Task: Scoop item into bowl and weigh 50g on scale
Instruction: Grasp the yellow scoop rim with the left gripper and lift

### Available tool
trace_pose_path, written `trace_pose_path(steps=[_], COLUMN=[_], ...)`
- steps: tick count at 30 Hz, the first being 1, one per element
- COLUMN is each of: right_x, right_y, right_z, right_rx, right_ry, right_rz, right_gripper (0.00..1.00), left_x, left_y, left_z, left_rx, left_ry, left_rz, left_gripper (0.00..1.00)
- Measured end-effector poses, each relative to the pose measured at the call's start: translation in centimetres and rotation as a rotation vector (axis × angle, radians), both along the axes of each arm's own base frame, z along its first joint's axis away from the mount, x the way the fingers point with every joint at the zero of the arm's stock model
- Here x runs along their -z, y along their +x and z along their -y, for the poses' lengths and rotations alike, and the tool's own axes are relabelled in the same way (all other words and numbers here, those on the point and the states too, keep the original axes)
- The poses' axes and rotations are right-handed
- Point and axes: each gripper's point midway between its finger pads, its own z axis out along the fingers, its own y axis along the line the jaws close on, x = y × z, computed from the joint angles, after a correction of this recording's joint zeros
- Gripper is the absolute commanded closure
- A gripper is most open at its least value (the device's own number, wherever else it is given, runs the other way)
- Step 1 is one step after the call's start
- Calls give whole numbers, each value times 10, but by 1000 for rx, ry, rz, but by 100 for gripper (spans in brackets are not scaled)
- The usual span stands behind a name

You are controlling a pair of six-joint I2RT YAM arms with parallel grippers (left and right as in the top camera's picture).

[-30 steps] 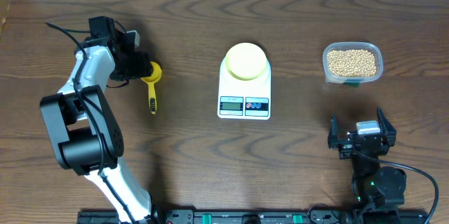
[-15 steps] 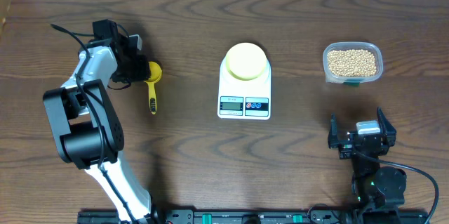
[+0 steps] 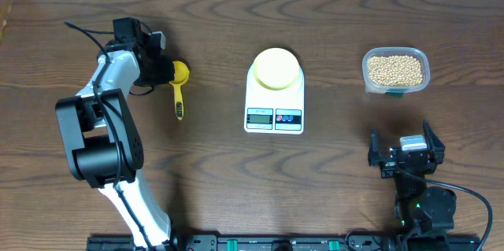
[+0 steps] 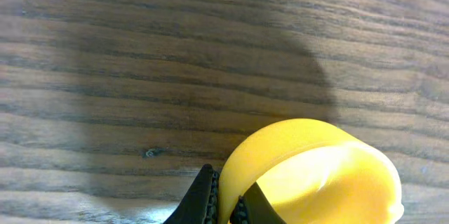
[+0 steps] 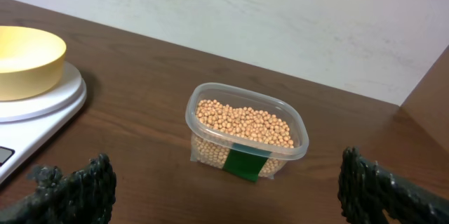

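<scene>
Scoop (image 3: 180,76) left of scale (image 3: 274,101), long axis far-to-near, handle toward front edge. Left gripper (image 3: 168,71) pinching cup rim. Scoop dragged slightly right since earlier. Right gripper (image 3: 402,142) spread wide.

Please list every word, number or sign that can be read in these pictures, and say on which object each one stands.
No text can be read anywhere.
Display on the scale: too small to read.
Button panel beside it: marks too small to read.
Green label on the clear tub: no writing visible.
</scene>
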Motion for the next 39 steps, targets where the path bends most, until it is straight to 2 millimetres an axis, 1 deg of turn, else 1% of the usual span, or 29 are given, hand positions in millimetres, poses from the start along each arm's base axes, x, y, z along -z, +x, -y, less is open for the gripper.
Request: trace_pose_path(steps=[2, 5, 6, 9, 11, 12, 14, 18, 22, 24, 27, 30, 35, 39], right_x=[0, 0, 0, 0, 0, 0, 0, 0, 0, 0, 0, 0, 0, 0], right_y=[0, 0, 0, 0, 0, 0, 0, 0, 0, 0, 0, 0, 0, 0], right_z=[0, 0, 0, 0, 0, 0, 0, 0, 0, 0, 0, 0, 0, 0], right_rx=[0, 0, 0, 0, 0, 0, 0, 0, 0, 0, 0, 0, 0, 0], right_ry=[0, 0, 0, 0, 0, 0, 0, 0, 0, 0, 0, 0, 0, 0], right_rz=[0, 0, 0, 0, 0, 0, 0, 0, 0, 0, 0, 0, 0, 0], right_gripper=[1, 1, 1, 1, 1, 1, 1, 1, 1, 1, 1, 1, 1, 1], left_x=[-2, -23, -43, -86, -123, -132, -143, -146, -146, -145, -144, -145, -148, -163], left_y=[0, 5, 8, 13, 14, 14, 13, 15, 15, 14, 13, 14, 18, 33], left_z=[0, 3, 5, 6, 7, 7, 8, 7, 12, 19, 38, 50, 59, 70], left_rx=[-48, -119, -158, -259, -372, -411, -492, -607, -646, -641, -608, -583, -560, -578], left_ry=[-18, -65, -89, -147, -215, -241, -291, -360, -386, -391, -397, -403, -410, -492], left_rz=[-5, 29, 66, 142, 202, 214, 218, 205, 187, 177, 160, 159, 176, 229], left_gripper=[93, 92, 93, 93, 92, 93, 93, 92, 93, 93, 93, 92, 92, 92])
